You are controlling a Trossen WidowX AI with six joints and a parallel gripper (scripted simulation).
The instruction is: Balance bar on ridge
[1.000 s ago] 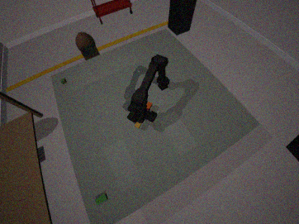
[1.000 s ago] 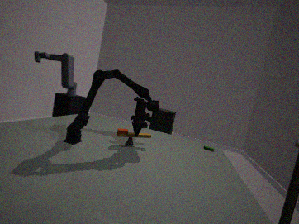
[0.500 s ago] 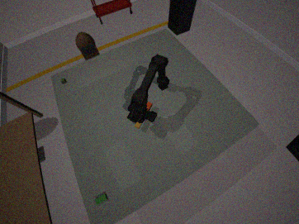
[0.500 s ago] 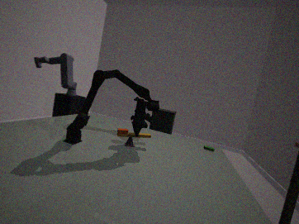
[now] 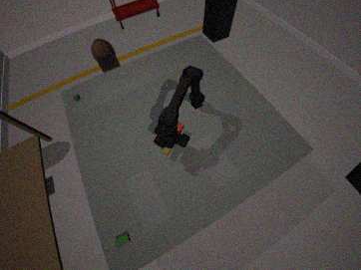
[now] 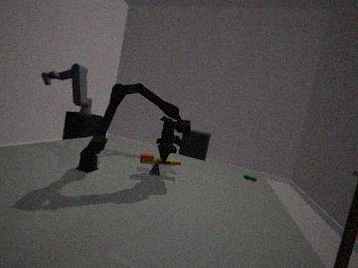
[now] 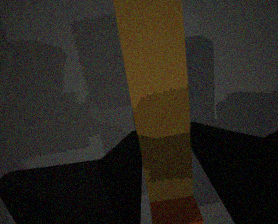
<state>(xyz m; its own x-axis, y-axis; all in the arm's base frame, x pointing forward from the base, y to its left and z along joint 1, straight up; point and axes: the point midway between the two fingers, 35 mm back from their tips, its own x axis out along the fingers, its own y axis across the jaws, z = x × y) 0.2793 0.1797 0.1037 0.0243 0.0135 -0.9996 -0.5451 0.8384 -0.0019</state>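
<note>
The bar (image 6: pixel 174 162) (image 7: pixel 157 60) is yellow with an orange block at one end; in the top view only its yellow end (image 5: pixel 167 150) and orange block (image 5: pixel 180 128) show around the gripper. My gripper (image 6: pixel 164 160) (image 7: pixel 162 132) is shut on the yellow part of the bar, between its two ends. The bar looks roughly level, above the table. The small dark ridge (image 6: pixel 155 170) stands under the bar, between the gripper and the orange block in the exterior view. Whether the bar touches its top is too small to tell. The ridge is hidden in the wrist view.
A green block (image 5: pixel 123 238) lies far from the arm near the mat's edge, and a smaller green thing (image 5: pixel 77 97) lies near another edge. A brown rounded object (image 5: pixel 103 51), a red rack (image 5: pixel 136 8) and a dark pillar (image 5: pixel 220 11) stand beyond the mat.
</note>
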